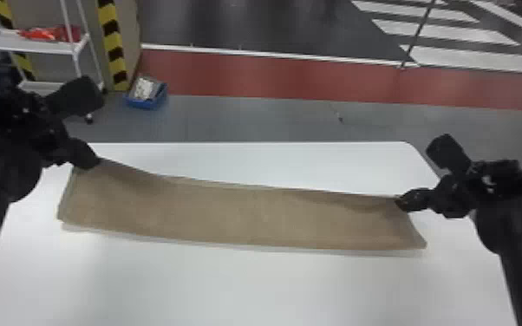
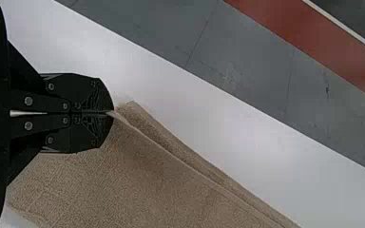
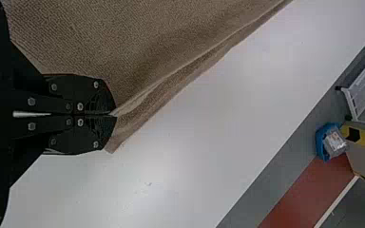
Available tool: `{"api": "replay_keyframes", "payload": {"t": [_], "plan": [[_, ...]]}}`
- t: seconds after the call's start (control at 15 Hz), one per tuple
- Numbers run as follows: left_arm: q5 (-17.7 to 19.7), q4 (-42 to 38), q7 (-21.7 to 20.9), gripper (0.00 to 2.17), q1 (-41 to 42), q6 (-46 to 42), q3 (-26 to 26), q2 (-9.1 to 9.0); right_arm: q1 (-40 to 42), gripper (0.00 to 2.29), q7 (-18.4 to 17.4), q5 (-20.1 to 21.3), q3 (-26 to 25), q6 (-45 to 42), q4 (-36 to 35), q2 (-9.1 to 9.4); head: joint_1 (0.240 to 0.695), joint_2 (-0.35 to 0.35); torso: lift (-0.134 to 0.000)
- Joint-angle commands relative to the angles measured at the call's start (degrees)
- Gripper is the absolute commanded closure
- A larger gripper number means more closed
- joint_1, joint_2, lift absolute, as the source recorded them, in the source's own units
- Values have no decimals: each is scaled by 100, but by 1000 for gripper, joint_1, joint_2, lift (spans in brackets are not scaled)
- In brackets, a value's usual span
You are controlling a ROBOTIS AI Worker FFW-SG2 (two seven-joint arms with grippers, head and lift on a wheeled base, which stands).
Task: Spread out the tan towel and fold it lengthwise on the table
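Observation:
The tan towel (image 1: 247, 212) lies as a long, narrow band across the white table (image 1: 247, 286), doubled over, with a second layer peeking out along its far edge. At its far left corner is my left gripper (image 1: 93, 162); at its far right corner is my right gripper (image 1: 403, 203). In the left wrist view the left gripper (image 2: 110, 113) is closed on the upper layer of the towel (image 2: 147, 180), another layer just beyond. The right wrist view has the right gripper (image 3: 113, 115) pinching the towel's (image 3: 138, 47) upper corner, with the lower layer's corner beside the fingertips.
The table's far edge runs beyond the towel, with bare white surface between them and on the near side. On the floor behind stand a blue bin (image 1: 145, 102) and a white cart (image 1: 30, 45), beside a post with yellow and black stripes (image 1: 112, 47).

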Motion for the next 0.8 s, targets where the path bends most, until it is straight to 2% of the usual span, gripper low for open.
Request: {"api": "replay_keyframes", "payload": {"t": [0.0,0.27,0.53,0.73], "plan": [[8,-88,-19,2007,14,22,14,0,-14,1305,34,-48,-80,58,-71,-3,695,-169,-124],[87,-228,-19,2007,32,197,40,-61,-14,1305,8,14,-10,75,-71,6,695,-174,-124],[184,-738,-195,2007,146,338,75,-61,4,1305,-19,49,43,111,-71,15,695,-176,-124],[175,-668,-28,2003,58,338,31,-61,12,1305,-45,155,69,93,-62,103,695,-178,-124]]}}
